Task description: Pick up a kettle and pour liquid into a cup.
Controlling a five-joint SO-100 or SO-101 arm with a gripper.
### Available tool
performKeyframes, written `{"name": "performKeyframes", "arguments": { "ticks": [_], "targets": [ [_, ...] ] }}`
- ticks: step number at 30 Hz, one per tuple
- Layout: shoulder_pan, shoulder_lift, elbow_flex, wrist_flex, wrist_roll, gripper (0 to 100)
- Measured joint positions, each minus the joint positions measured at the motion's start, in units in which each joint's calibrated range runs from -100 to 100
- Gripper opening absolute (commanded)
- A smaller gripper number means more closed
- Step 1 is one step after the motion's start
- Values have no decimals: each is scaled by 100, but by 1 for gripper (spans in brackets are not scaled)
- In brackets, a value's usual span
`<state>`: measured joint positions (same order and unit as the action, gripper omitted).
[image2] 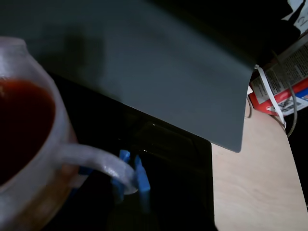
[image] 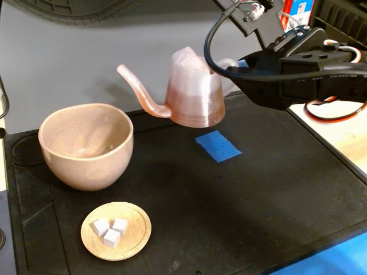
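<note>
From the fixed view I see the kettle point(image: 194, 91) raised off the black mat point(image: 275, 189), a translucent pink ribbed cone with a long thin spout curving up and to the left in that view, its tip above the right part of the cup point(image: 86, 146). The kettle hangs nearly upright above the mat's far edge, just beyond a blue tape patch point(image: 218, 145). My gripper point(image: 236, 67) reaches in from the right and meets the kettle at its handle side; its jaws are shut on the handle, though the black arm body hides them in that view. The cup is a rounded beige-pink speckled bowl shape, standing on the mat's left part, with a small wooden dish point(image: 116, 231) holding white cubes point(image: 110, 230) near it at the front. Only the wrist view shows inside the kettle point(image2: 29, 144): a dark orange-red liquid point(image2: 21, 125) fills it, and the frosted loop handle point(image2: 103, 166) arcs out above the mat.
</note>
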<state>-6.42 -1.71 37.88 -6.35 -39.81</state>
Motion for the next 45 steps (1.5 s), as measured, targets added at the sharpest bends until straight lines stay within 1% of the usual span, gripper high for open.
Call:
{"name": "performKeyframes", "arguments": {
  "ticks": [6, 20, 23, 27, 32, 35, 40, 45],
  "targets": [
    [-76, 0, -331, 0, 5, 1],
    [-98, 0, -370, 0, 5, 1],
    [-98, 0, -370, 0, 183, 1],
    [-98, 17, -487, 0, 199, 1],
    [-98, 454, -1285, 0, 581, 1],
    [-98, 488, -1344, 0, 602, 1],
    [-98, 497, -1334, 0, 911, 1],
    [-98, 497, -1334, 0, 1001, 1]
  ]
}}
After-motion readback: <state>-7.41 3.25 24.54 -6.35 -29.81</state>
